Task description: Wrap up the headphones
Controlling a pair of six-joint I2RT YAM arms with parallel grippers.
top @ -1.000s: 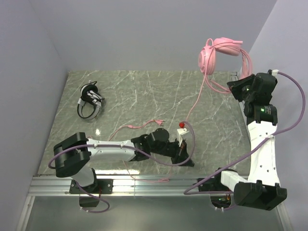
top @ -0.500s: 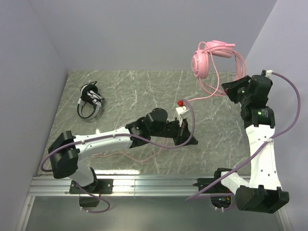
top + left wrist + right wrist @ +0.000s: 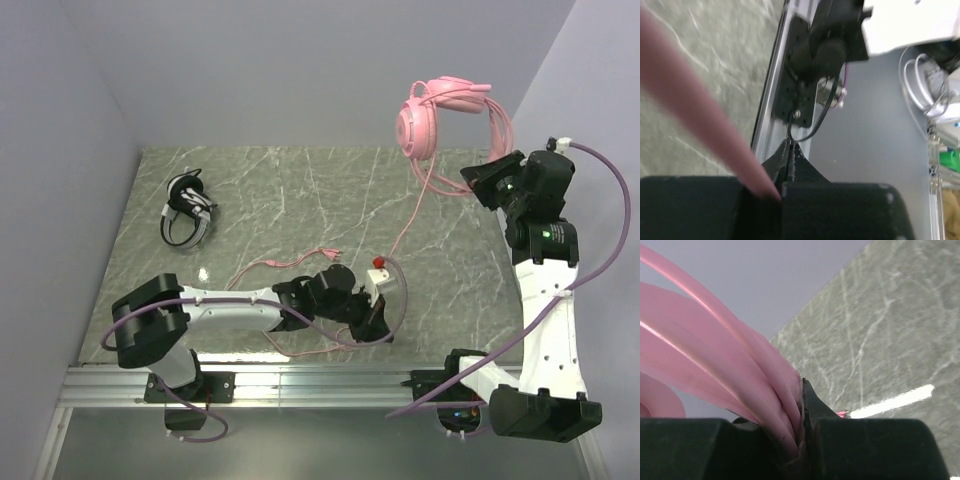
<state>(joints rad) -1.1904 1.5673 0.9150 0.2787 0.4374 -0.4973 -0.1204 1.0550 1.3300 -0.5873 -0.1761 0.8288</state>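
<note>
The pink headphones (image 3: 418, 122) hang in the air at the back right. My right gripper (image 3: 472, 178) is shut on their pink band and cable loops (image 3: 715, 355), which fill the left of the right wrist view beside the gripper (image 3: 802, 390). The pink cable (image 3: 405, 225) runs down from the headset to my left gripper (image 3: 378, 325), low over the near middle of the table. That gripper (image 3: 790, 150) is shut on the cable (image 3: 690, 110), which enters the jaws from the upper left. The black-and-white headphones (image 3: 188, 210) lie at the back left, away from both grippers.
Slack pink cable (image 3: 290, 262) loops across the marble table (image 3: 300, 200) beside the left arm and trails to the near edge. An aluminium rail (image 3: 300, 385) runs along that edge. Grey walls close in on the left, back and right.
The left arm reached to the table's middle with the cable, then drew back toward the near edge. The right gripper shifted the pink headset slightly left.
</note>
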